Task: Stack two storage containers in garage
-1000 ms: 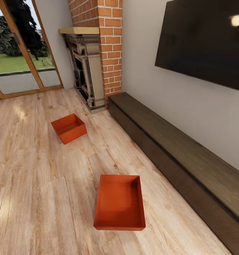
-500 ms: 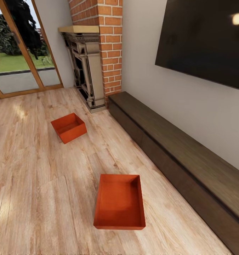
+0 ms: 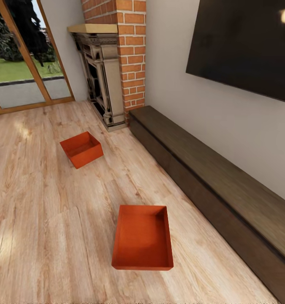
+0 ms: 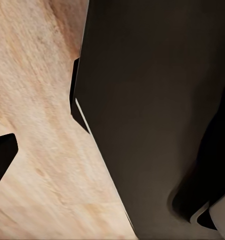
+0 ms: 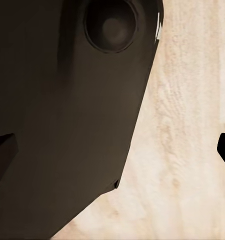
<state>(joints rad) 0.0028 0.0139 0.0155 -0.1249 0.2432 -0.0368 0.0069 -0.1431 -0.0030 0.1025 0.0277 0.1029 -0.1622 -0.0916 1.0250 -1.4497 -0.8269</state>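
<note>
The floor (image 3: 41,219) is light wood planks, with a sunny patch near the glass door (image 3: 24,71). Right of the door stands an ornate fireplace (image 3: 99,80) against a red brick chimney (image 3: 131,55). From the chimney a long dark bench (image 3: 218,185) runs along the pale wall (image 3: 239,126), under a black TV (image 3: 243,46).

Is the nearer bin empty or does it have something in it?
Empty. The head view looks straight into the nearer bin, upright on the wood floor; its ribbed bottom shows bare.
</note>
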